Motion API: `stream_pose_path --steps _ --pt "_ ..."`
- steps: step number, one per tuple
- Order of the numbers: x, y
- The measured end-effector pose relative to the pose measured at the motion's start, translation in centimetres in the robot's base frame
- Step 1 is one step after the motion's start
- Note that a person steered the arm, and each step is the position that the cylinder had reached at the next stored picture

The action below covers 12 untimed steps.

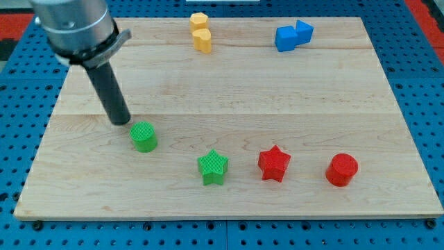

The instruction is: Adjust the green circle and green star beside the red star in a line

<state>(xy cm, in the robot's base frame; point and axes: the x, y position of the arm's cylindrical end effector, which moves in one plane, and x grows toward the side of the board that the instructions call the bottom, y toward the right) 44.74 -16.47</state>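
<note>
Camera view, with the red star (274, 163) as landmark: green star (213, 167) just beside it on the view's left, nearly level; green circle (144, 137) farther left and higher, off the line. My tip (121, 121), a bare rod with no jaws to open or close, just up-left of the green circle, almost touching. Probably a push down-right needed. No containers visible.

Green circle (144, 136) lies left of and above green star (213, 167); red star (274, 163) sits just right.
</note>
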Motion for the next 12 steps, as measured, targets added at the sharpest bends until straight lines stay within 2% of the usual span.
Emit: stream_pose_path --steps 1,2,4,5,7,8,9,12 --pt "3.2 4.0" --pt "9.4 4.2" --pt "7.2 4.9" --pt "7.3 9.8" --pt "14.7 9.9" --pt "16.3 7.8" --pt "16.0 5.3" --pt "13.7 5.3"
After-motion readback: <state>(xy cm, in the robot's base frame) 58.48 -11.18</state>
